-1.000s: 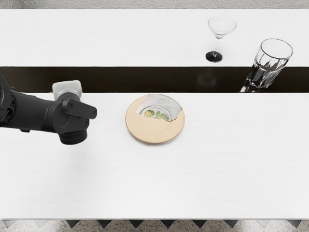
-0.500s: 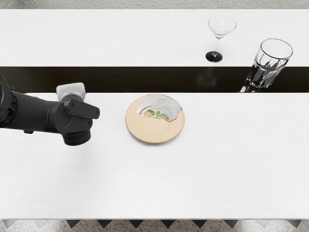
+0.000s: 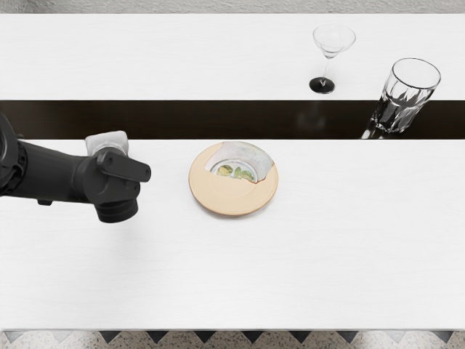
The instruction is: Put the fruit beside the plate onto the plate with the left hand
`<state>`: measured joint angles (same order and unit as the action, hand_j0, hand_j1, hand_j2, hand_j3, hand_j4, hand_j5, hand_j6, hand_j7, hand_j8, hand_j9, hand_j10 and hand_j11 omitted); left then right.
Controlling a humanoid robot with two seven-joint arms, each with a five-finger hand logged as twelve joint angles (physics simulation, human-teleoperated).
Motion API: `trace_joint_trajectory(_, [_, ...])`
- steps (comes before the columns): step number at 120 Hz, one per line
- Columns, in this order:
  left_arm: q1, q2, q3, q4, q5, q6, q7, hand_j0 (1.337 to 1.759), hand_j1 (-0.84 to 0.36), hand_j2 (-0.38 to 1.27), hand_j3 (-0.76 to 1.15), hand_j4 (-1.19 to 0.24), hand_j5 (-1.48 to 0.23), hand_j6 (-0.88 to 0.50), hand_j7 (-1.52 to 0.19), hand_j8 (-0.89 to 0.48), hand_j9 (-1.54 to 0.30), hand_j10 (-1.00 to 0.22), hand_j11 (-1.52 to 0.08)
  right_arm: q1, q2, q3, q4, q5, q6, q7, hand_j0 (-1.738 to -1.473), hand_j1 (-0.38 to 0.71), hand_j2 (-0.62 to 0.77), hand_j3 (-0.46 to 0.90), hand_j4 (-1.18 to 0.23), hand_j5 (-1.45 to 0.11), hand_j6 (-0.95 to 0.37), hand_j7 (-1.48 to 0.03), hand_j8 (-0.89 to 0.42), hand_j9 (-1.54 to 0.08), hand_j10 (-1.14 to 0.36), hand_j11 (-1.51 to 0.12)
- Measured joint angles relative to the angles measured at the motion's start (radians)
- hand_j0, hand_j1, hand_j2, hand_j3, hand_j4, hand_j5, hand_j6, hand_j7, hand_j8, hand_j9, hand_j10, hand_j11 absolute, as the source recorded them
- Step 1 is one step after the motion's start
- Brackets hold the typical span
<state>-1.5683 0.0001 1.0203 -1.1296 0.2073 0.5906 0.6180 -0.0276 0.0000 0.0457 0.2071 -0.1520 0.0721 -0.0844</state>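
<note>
1. Left hand [image 3: 113, 182] hangs over the table [image 3: 305, 254], well apart from the plate [image 3: 227, 198], on its left. Grip state: can't tell from this angle.
2. A printed pattern (pale, with green bits) lies across the plate's far part.
3. From your hand, the plate is to the right and a bit farther back.
4. The pattern's long axis runs approx. left-right.
5. R arm isn't in view, so left is nearer.
6. No readable labels or writing.

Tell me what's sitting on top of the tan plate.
Nothing: the pale half-round patch with greenish bits on the plate's far half is a printed pattern; the near half is bare. The plate surface is clear.
</note>
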Motion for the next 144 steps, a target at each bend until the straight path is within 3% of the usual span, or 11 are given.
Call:
trace_joint_trajectory(4, [-0.003, 0.000, -0.010, 0.000, -0.006, -0.002, 0.001, 1.693, -0.36, -0.05, 0.43, -0.64, -0.82, -0.34, -0.89, -0.30, -0.88, -0.53, -0.90, 0.000, 0.000, 0.000, 0.000, 0.000, 0.000, 0.000, -1.658, -0.33, 0.00, 0.00, -0.02, -0.02, -0.02, -0.02, -0.02, -0.02, -0.02, -0.02])
trace_joint_trajectory(7, [-0.009, 0.000, -0.021, 0.000, -0.013, -0.005, 0.002, 1.717, -0.34, 0.04, 0.22, -0.64, -0.83, -0.37, -0.89, -0.32, -0.89, -0.55, -0.90, 0.000, 0.000, 0.000, 0.000, 0.000, 0.000, 0.000, -1.658, -0.33, 0.00, 0.00, -0.02, -0.02, -0.02, -0.02, -0.02, -0.02, -0.02, -0.02])
trace_joint_trajectory(8, [-0.010, 0.000, -0.024, 0.000, -0.016, -0.006, 0.002, 1.707, -0.34, 0.04, 0.27, -0.65, -0.84, -0.38, -0.89, -0.33, -0.89, -0.56, -0.90, 0.000, 0.000, 0.000, 0.000, 0.000, 0.000, 0.000, -1.658, -0.33, 0.00, 0.00, -0.02, -0.02, -0.02, -0.02, -0.02, -0.02, -0.02, -0.02])
trace_joint_trajectory(12, [-0.017, 0.000, -0.042, 0.000, -0.026, -0.010, 0.005, 1.745, -0.33, 0.16, 0.00, -0.66, -0.85, -0.42, -0.90, -0.36, -0.89, -0.59, -0.89, 0.000, 0.000, 0.000, 0.000, 0.000, 0.000, 0.000, -1.658, -0.33, 0.00, 0.00, -0.02, -0.02, -0.02, -0.02, -0.02, -0.02, -0.02, -0.02])
trace_joint_trajectory(14, [-0.019, 0.000, -0.052, 0.000, -0.030, -0.011, 0.006, 1.713, -0.33, 0.14, 0.17, -0.66, -0.86, -0.43, -0.90, -0.38, -0.89, -0.61, -0.89, 0.000, 0.000, 0.000, 0.000, 0.000, 0.000, 0.000, -1.658, -0.33, 0.00, 0.00, -0.02, -0.02, -0.02, -0.02, -0.02, -0.02, -0.02, -0.02])
trace_joint_trajectory(16, [-0.026, 0.000, -0.064, 0.000, -0.035, -0.013, 0.005, 1.668, -0.32, 0.20, 0.08, -0.66, -0.87, -0.45, -0.90, -0.40, -0.89, -0.63, -0.89, 0.000, 0.000, 0.000, 0.000, 0.000, 0.000, 0.000, -1.658, -0.33, 0.00, 0.00, -0.02, -0.02, -0.02, -0.02, -0.02, -0.02, -0.02, -0.02])
trace_joint_trajectory(18, [-0.032, 0.000, -0.078, 0.000, -0.038, -0.014, 0.004, 1.658, -0.32, 0.20, 0.08, -0.67, -0.88, -0.45, -0.90, -0.41, -0.90, -0.64, -0.89, 0.000, 0.000, 0.000, 0.000, 0.000, 0.000, 0.000, -1.658, -0.33, 0.00, 0.00, -0.02, -0.02, -0.02, -0.02, -0.02, -0.02, -0.02, -0.02])
trace_joint_trajectory(42, [-0.092, 0.000, -0.246, 0.000, -0.083, -0.032, -0.006, 1.654, -0.29, 0.18, 0.03, -0.68, -0.94, -0.46, -0.95, -0.41, -0.94, -0.65, -0.93, 0.000, 0.000, 0.000, 0.000, 0.000, 0.000, 0.000, -1.658, -0.33, 0.00, 0.00, -0.02, -0.02, -0.02, -0.02, -0.02, -0.02, -0.02, -0.02])
trace_joint_trajectory(78, [-0.133, 0.000, -0.450, -0.003, -0.092, -0.085, -0.009, 1.655, -0.35, 0.43, 0.01, -0.71, -1.03, -0.43, -1.00, -0.39, -0.99, -0.64, -0.99, 0.000, 0.000, 0.000, 0.000, 0.000, 0.000, 0.000, -1.658, -0.33, 0.00, 0.00, -0.02, -0.02, -0.02, -0.02, -0.02, -0.02, -0.02, -0.02])
trace_joint_trajectory(115, [-0.108, 0.000, -0.509, -0.010, -0.055, -0.091, -0.008, 1.653, -0.31, 0.40, 0.00, -0.76, -1.09, -0.45, -1.09, -0.39, -1.06, -0.65, -1.06, 0.000, 0.000, 0.000, 0.000, 0.000, 0.000, 0.000, -1.658, -0.33, 0.00, 0.00, -0.02, -0.02, -0.02, -0.02, -0.02, -0.02, -0.02, -0.02])
trace_joint_trajectory(144, [-0.094, 0.000, -0.552, -0.037, 0.000, -0.176, -0.008, 1.651, -0.36, 0.51, 0.00, -0.78, -1.16, -0.37, -1.15, -0.36, -1.12, -0.62, -1.11, 0.000, 0.000, 0.000, 0.000, 0.000, 0.000, 0.000, -1.658, -0.33, 0.00, 0.00, -0.02, -0.02, -0.02, -0.02, -0.02, -0.02, -0.02, -0.02])
